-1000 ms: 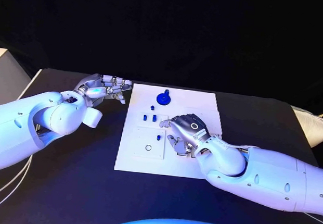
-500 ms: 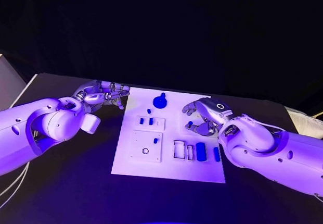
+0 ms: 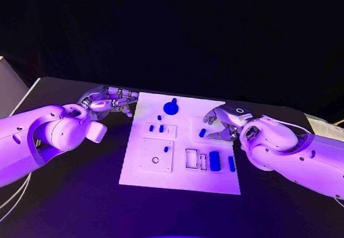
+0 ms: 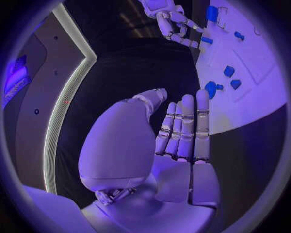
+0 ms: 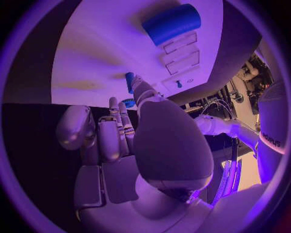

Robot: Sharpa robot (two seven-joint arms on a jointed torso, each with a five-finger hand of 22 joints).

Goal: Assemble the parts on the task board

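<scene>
Task board: the white task board (image 3: 179, 178) lies flat in the middle of the black table (image 3: 69, 200), between the two arms.
Parts on the board: a large rounded blue part (image 3: 171, 105) sits at the far edge; two small blue pegs (image 3: 156, 128) stand left of centre; one tiny peg (image 3: 165, 149) stands above a ring-shaped recess (image 3: 155, 160) on the near left; a small blue part (image 3: 202, 133) lies just beside the right hand's fingertips; a long blue block (image 3: 214, 160) and a slimmer blue bar (image 3: 232, 164) lie on the near right beside empty rectangular slots (image 3: 191, 158).
Right hand: the right hand (image 3: 224, 125) hovers over the board's right side, fingers curled downward and apart; nothing is visibly between them, though the wrist view leaves the very fingertips unclear.
Left hand: the left hand (image 3: 109, 99) rests off the board's far left corner, fingers held together and straight in its wrist view (image 4: 182, 131), holding nothing.
Handling, judged: the parts look like light, stiff plastic with smooth faces, likely slippery and apt to tip or skate if nudged.
Where to hold: the long block is best pinched across its two long sides near the middle; the small pegs call for a fingertip pinch from above.
Risk: a sideways brush could knock the standing pegs over.
</scene>
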